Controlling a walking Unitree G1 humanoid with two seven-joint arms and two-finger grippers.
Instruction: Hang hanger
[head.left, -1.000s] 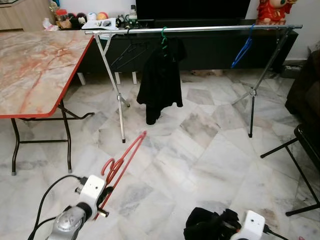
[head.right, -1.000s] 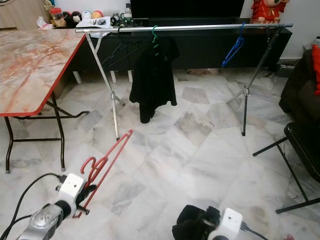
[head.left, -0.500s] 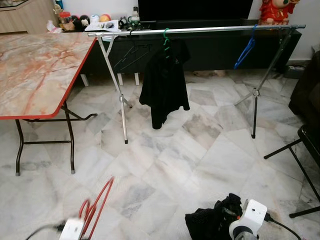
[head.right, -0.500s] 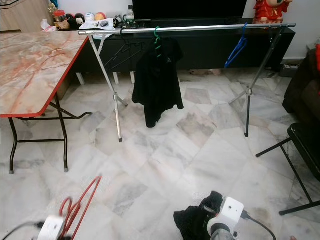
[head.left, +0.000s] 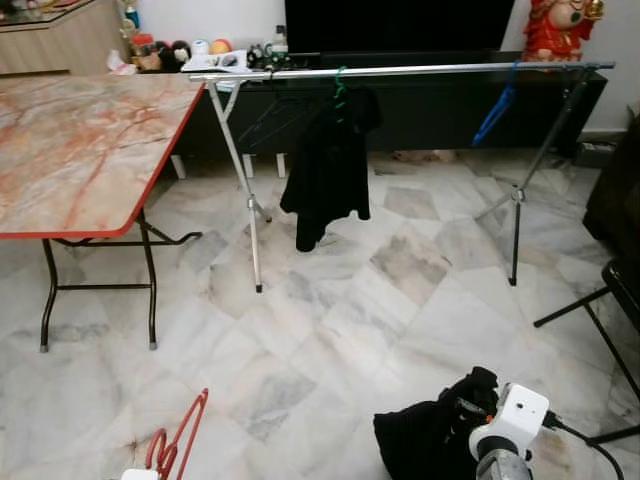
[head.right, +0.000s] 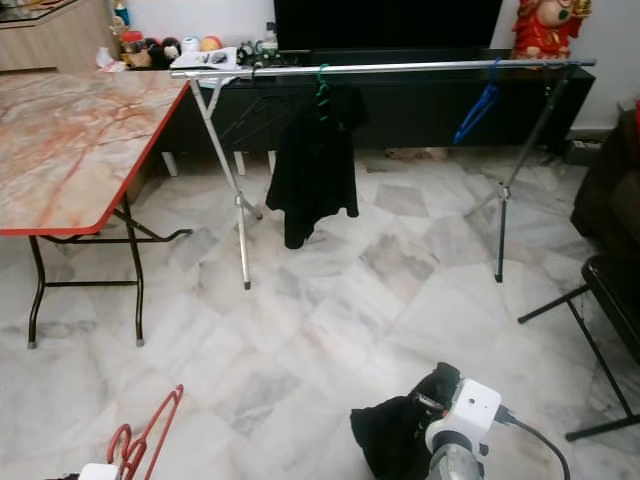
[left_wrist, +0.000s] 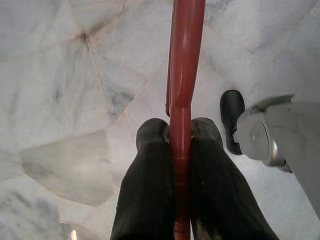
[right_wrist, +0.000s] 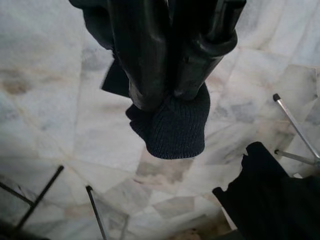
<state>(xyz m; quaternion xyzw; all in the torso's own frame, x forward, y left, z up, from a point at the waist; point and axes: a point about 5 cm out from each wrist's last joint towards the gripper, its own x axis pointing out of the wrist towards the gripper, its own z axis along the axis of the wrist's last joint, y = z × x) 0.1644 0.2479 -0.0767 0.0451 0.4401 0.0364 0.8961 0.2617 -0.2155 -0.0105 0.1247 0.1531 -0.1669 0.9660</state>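
Left gripper (left_wrist: 181, 131) clamps the red hanger (left_wrist: 184, 65), both black fingers (left_wrist: 147, 185) pressed against its glossy bar; the hanger sits low above the marble floor (head.left: 330, 320), its long axis running straight out past the fingertips; right gripper (right_wrist: 167, 95) is pinched on a black cloth (head.left: 430, 440) low at the right; on the silver rail (head.left: 400, 71) ahead hang one black shirt (head.left: 328, 165) and one blue hanger (head.left: 495, 103); one marble-topped table (head.left: 80, 140) stands at the left.

Head cams look fwd/down, sharing rack (head.left: 400, 71); wrist cams close, facing floor (left_wrist: 60, 100).
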